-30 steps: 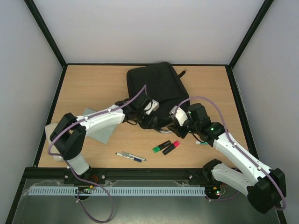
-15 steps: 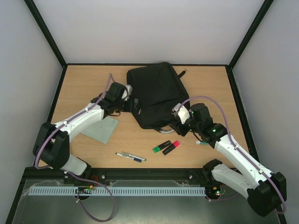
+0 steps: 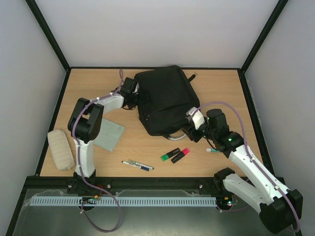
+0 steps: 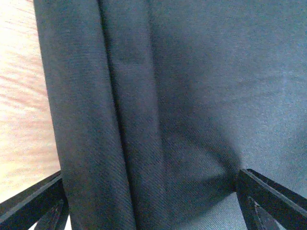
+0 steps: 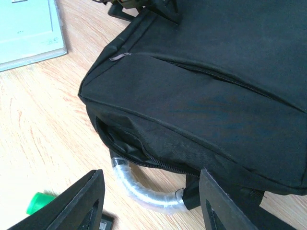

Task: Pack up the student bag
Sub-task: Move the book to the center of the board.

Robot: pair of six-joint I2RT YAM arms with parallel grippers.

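Left claw [image 4: 149, 211] tips cut off at frame edge, student bag [image 4: 192, 96] fabric between.

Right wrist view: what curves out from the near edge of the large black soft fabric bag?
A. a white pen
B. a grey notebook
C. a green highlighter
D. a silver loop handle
D: the silver loop handle arcs out from under the large black soft fabric bag onto the wooden table.

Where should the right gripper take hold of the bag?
Probably the silver loop handle at the bag's near edge. It arches out clear of the fabric, lying low over the table just ahead of the open right gripper, so come in low from the near side and close across the tube.
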